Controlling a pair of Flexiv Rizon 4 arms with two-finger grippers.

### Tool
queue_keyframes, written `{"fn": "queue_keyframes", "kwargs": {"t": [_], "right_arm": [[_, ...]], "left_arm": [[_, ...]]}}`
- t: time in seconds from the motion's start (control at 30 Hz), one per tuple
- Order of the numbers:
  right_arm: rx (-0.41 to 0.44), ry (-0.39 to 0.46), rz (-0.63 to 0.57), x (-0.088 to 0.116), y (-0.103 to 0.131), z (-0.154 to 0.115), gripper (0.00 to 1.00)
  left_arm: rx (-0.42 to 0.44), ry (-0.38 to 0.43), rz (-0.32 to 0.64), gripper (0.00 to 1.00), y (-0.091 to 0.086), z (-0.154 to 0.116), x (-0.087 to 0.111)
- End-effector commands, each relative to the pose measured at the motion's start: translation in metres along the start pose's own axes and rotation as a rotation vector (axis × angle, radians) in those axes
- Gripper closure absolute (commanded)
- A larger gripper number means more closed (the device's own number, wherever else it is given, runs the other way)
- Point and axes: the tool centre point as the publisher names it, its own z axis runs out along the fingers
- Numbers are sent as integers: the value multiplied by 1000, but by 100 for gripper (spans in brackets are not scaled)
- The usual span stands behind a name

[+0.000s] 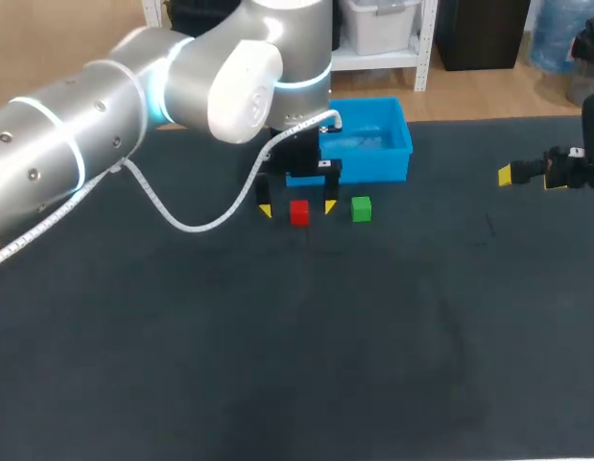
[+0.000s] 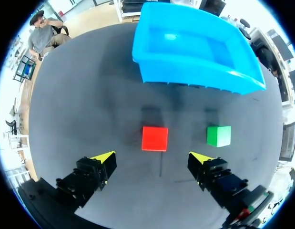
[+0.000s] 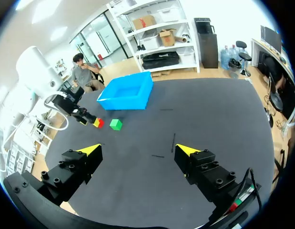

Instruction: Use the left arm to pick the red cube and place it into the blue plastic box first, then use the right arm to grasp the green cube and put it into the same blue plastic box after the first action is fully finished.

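Nothing of the task is finished yet. The blue plastic box [image 2: 195, 78] holds no cube as far as its visible inside shows, and both cubes lie on the dark surface [image 1: 277, 365] just in front of the box's near wall. The red cube [image 2: 154, 138] sits opposite the box's left half and the green cube [image 2: 218, 136] opposite its middle. The two are close to each other but apart, and neither touches the box.

The first step looks to be at the approach. The left hand [image 2: 152, 159] is spread wide on the robot's side of the box, with the red cube in line with the gap between its yellow tips and touching neither. From the head view the tips flank the cube, though how low they sit against it is hard to judge.

The right hand [image 3: 137, 150] is also spread and holds nothing. It hangs well apart from the box, far off to the box's right, and both cubes are a long way to its left.

What is left, by my reading, is everything: closing on the red cube, carrying it over the box's wall and releasing it, and only then the right arm's turn with the green cube.
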Motion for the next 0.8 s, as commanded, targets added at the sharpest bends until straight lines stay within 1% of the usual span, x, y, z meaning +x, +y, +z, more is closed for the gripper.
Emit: {"fn": "queue_keyframes", "kwargs": {"t": [0.03,0.43,0.8], "right_arm": [[-1,1,-1,0,0,0,0],[-1,1,-1,0,0,0,0],[-1,1,-1,0,0,0,0]], "left_arm": [[-4,13,-1,0,-2,4,-7],[-6,12,0,0,2,14,-17],[-14,36,6,0,6,26,-17]]}}
